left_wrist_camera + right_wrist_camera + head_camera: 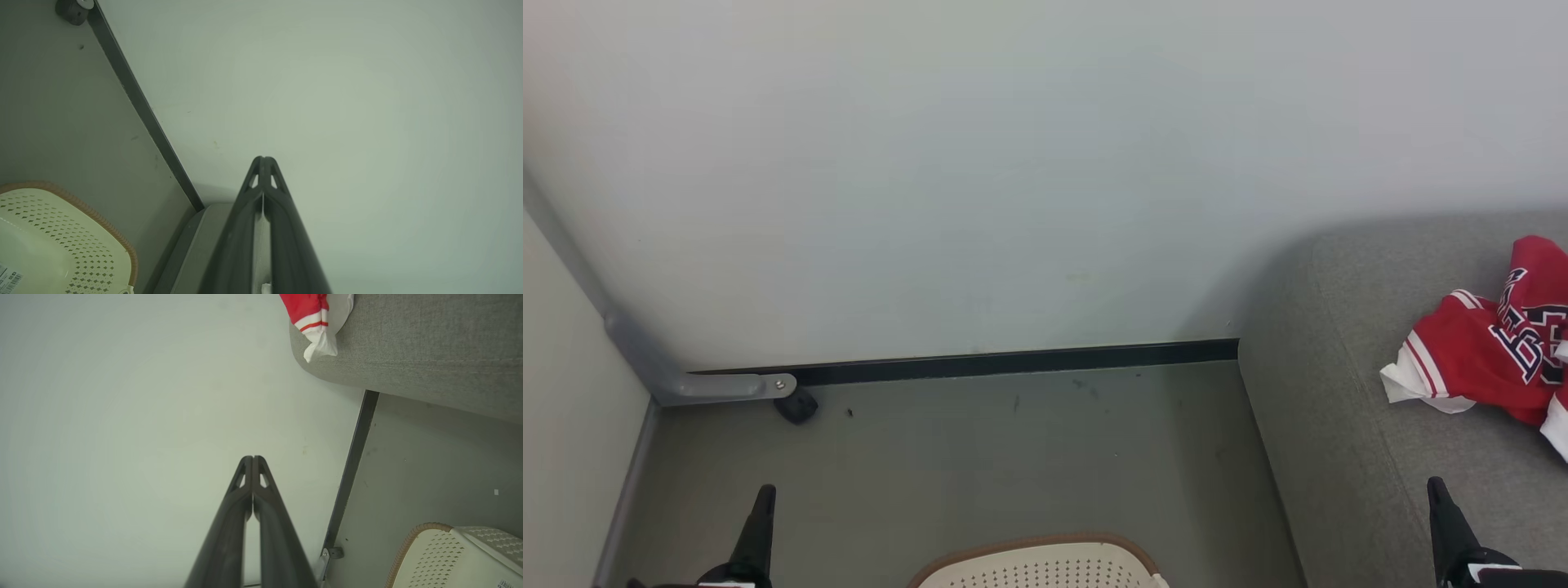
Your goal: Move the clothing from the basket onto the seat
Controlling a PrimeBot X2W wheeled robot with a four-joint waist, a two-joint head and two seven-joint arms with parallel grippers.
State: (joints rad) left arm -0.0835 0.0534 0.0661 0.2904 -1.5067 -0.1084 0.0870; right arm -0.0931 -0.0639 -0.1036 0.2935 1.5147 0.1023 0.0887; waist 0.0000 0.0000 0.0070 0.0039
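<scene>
Red clothing with white trim and navy letters lies crumpled on the grey seat at the right; its white-striped edge also shows at the top of the right wrist view. The cream perforated basket with a brown rim sits on the floor at the bottom centre, and what I see of its inside holds no garment. My left gripper is shut and empty at the lower left, left of the basket. Over the seat's front at the lower right, my right gripper is shut and empty too.
A pale wall with a black baseboard stands straight ahead. A grey bracket and a dark round stopper sit in the left corner. Grey-green floor lies between wall, basket and seat.
</scene>
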